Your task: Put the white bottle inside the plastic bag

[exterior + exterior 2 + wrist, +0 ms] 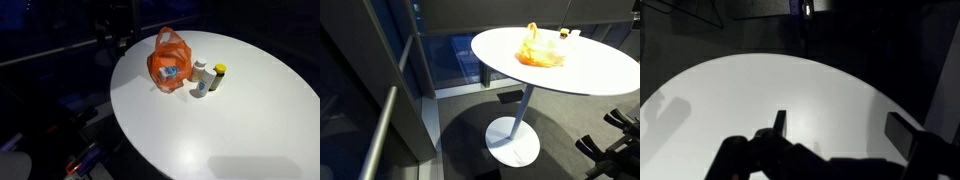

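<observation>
Upright bottle (200, 72) stood just beside bag (168, 62) on table (250, 120), handy for grasp; tool (840, 140) spread wide, empty.

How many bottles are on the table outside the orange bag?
3: the white bottle right beside the plastic bag, the white one with a blue logo in front of it, the yellow-capped container next to them. The bag may hide more.

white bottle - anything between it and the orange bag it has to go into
Nothing visible: the white bottle stands right beside the plastic bag. The yellow-capped container is on the bottle's other side.
</observation>
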### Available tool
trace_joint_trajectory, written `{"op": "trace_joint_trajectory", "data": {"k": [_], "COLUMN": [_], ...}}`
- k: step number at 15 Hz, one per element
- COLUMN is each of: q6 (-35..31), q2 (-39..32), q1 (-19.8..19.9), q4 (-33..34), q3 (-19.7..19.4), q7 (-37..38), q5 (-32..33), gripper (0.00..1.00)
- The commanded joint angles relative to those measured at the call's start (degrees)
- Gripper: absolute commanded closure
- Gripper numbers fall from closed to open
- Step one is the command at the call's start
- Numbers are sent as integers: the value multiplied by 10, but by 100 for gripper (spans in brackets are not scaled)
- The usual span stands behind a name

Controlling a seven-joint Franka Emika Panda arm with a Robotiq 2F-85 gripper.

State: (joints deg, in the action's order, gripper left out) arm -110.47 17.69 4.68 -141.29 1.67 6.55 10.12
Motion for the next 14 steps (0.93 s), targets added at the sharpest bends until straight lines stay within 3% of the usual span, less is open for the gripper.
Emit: {"op": "trace_joint_trajectory", "data": {"k": [1, 6, 14], "q6": [1, 9, 7], "q2": [0, -13, -76], "q1": [-7, -8, -10], "q4": [1, 19, 131], "q3": [-7, -1, -4], "q7": [2, 10, 25], "q5": [2, 10, 9], "gripper": [0, 0, 0]}}
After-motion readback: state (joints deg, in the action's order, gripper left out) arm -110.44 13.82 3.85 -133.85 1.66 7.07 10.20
